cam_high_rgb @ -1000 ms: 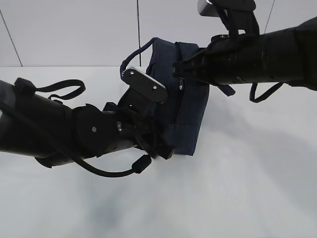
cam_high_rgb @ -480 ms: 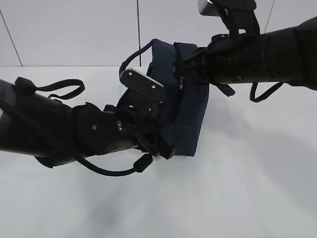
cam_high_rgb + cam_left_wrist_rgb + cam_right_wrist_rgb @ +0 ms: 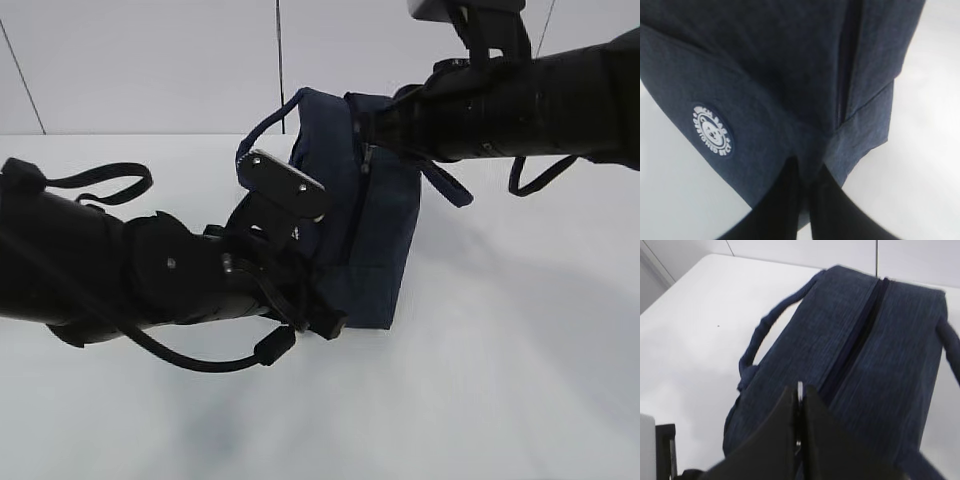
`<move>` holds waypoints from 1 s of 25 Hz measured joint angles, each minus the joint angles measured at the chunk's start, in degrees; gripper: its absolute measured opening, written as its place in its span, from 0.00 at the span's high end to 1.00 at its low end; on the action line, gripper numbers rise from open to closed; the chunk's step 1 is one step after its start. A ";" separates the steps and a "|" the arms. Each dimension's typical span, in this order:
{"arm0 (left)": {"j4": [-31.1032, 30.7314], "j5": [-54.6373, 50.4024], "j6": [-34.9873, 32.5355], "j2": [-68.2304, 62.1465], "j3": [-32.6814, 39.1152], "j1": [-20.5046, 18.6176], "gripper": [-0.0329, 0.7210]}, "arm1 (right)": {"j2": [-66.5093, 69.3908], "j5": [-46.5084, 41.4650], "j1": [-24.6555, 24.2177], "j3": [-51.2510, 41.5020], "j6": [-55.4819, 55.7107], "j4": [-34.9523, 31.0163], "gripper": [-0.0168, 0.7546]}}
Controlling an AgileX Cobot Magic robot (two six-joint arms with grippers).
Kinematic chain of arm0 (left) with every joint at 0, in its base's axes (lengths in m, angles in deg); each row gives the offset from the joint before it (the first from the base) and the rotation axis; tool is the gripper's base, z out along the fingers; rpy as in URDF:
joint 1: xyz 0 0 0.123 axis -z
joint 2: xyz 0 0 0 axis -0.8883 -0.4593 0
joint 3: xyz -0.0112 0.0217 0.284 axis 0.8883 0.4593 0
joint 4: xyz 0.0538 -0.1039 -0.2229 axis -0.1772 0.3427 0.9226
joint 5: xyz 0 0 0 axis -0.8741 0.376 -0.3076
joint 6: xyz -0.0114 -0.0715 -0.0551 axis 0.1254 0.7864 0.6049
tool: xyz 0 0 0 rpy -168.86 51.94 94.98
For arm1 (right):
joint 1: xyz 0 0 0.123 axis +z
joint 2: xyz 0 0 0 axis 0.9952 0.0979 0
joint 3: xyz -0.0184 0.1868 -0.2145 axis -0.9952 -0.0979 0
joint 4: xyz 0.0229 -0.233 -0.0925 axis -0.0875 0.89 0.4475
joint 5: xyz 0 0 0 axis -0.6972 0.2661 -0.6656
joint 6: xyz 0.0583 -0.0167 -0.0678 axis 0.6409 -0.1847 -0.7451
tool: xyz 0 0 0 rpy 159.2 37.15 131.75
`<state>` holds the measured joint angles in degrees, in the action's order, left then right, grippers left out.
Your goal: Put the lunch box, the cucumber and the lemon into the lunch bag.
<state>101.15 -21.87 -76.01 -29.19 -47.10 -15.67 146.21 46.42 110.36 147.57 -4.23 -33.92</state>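
I am working in what looks like a bare robot test cell or lab, not a home or shop. The desk [image 3: 480,400] is a plain white surface with nothing decorative on it. Behind it stand flat pale wall panels [image 3: 150,60] split by thin dark seams. Two black robot arms [image 3: 90,270] with exposed cables reach over the desk, and the lighting is soft, with faint shadows on the desk.
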 joint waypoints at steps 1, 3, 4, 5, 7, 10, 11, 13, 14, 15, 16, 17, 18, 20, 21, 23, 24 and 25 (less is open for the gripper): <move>0.00 -0.04 0.00 0.40 0.53 0.00 0.95 | 0.00 -0.11 0.00 0.39 0.00 0.00 0.98; 0.00 -0.25 0.00 1.24 1.43 0.00 0.95 | 0.00 -0.11 0.00 1.43 -0.02 0.00 0.98; 0.00 -0.25 0.00 1.56 1.90 0.00 0.95 | 0.00 -0.21 0.00 1.97 -0.12 0.00 0.98; 0.00 -0.37 0.00 2.03 2.35 0.00 0.95 | 0.00 -0.21 0.00 2.42 -0.15 0.00 0.98; 0.00 -0.89 0.00 3.13 3.12 0.00 0.95 | 0.15 -0.34 0.00 3.36 -0.25 0.00 0.98; -0.10 -2.24 -0.10 5.22 4.18 0.00 0.95 | 0.94 -0.34 0.00 4.51 -0.25 0.11 0.98; -0.10 -2.89 -0.10 5.76 4.57 0.00 0.95 | 1.20 -0.34 0.00 4.83 -0.36 0.11 0.98; -0.10 -4.15 -0.21 7.06 5.41 0.00 0.95 | 1.79 -0.23 -0.20 5.31 -0.77 0.11 0.98; -0.10 -5.01 -0.21 7.63 5.65 0.00 0.95 | 2.04 -0.23 -0.45 5.41 -0.85 0.11 0.98; -0.10 -6.04 -0.29 8.09 5.94 0.00 0.95 | 2.35 -0.23 -0.85 5.73 -1.00 0.11 0.98; -0.19 -6.80 -0.29 8.67 6.18 0.00 0.95 | 2.64 -0.23 -1.22 5.89 -1.13 0.11 0.98; -0.19 -7.78 -0.29 9.19 6.31 0.00 0.95 | 2.89 -0.23 -1.64 6.02 -1.17 0.11 0.98; -0.32 -8.79 -0.29 9.57 6.41 0.00 0.95 | 3.32 -0.23 -1.90 6.26 -1.42 0.11 0.98; -0.32 -10.62 -0.29 10.57 6.41 0.00 0.95 | 4.13 -0.23 -2.31 6.80 -2.07 0.11 0.98; -0.32 -11.51 -0.29 10.98 6.41 0.00 0.95 | 4.56 -0.23 -2.57 7.26 -2.32 0.11 0.98; -0.45 -12.99 -0.29 11.79 6.44 0.00 0.95 | 5.90 -0.23 -3.06 8.36 -2.62 0.11 0.98; -0.48 -13.91 -0.33 12.16 6.44 0.00 0.95 | 6.53 -0.23 -3.36 9.06 -2.71 0.11 0.98; -0.57 -14.95 -0.33 12.52 6.44 0.00 0.95 | 7.31 -0.23 -3.73 9.78 -2.71 0.11 0.98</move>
<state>100.57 -36.82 -76.34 -16.66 -40.66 -15.67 153.52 46.19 106.63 157.35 -6.95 -33.81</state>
